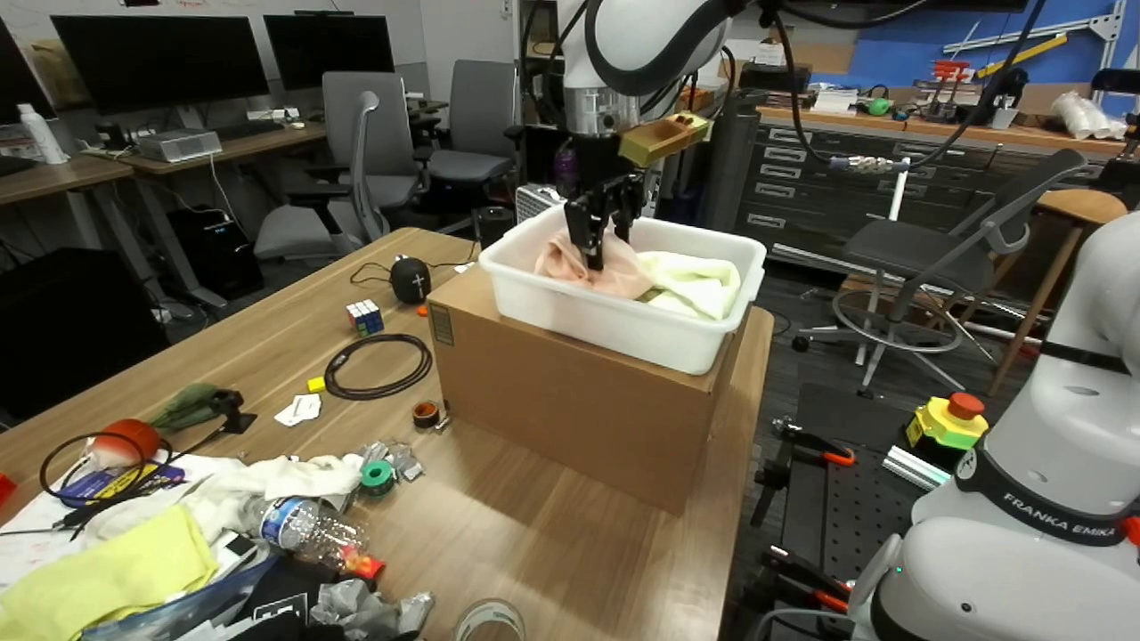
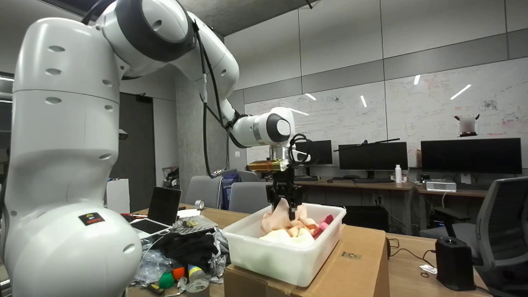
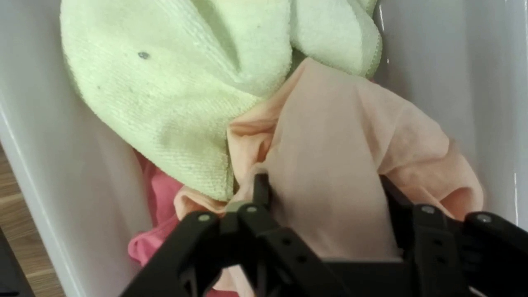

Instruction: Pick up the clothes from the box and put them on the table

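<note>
A white plastic bin (image 1: 606, 331) holds the clothes; it also shows in the wrist view (image 3: 82, 173). A peach cloth (image 3: 326, 119) lies bunched in it, beside a pale yellow-green towel (image 3: 165, 82). A pink cloth (image 3: 163, 196) shows beneath them and also in an exterior view (image 2: 324, 226). My gripper (image 3: 325, 183) points down inside the bin with its fingers apart. A raised fold of the peach cloth stands between the fingers. In an exterior view the gripper (image 2: 283, 208) is partly hidden behind this fold. The wooden table (image 1: 570, 552) is below.
The bin stands on a cardboard box (image 1: 570, 409) on the table. A coiled cable (image 1: 378, 367), a Rubik's cube (image 1: 364, 317) and a black speaker (image 2: 455, 264) lie around it. A plastic bottle (image 1: 312, 531) and a yellow cloth (image 1: 107, 574) are in the clutter.
</note>
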You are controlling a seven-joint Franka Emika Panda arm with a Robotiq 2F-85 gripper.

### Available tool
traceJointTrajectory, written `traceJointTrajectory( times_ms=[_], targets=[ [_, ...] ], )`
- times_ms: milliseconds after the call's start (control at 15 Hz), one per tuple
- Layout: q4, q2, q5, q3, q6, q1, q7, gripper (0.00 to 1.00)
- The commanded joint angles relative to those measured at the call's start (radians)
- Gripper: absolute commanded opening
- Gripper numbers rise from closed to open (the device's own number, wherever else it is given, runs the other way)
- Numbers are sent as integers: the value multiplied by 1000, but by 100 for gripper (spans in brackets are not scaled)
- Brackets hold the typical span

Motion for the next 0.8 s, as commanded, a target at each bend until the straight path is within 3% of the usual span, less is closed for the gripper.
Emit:
traceJointTrajectory(
  times_ms=[0, 267, 467, 733],
  targets=[
    [19, 13, 7, -6, 16, -7, 3, 35],
    [8, 2, 29, -11, 28, -11, -10, 9],
    [10, -4, 84, -12, 6, -13, -54, 5],
    [12, -20, 241, -12, -34, -21, -208, 10]
  ],
)
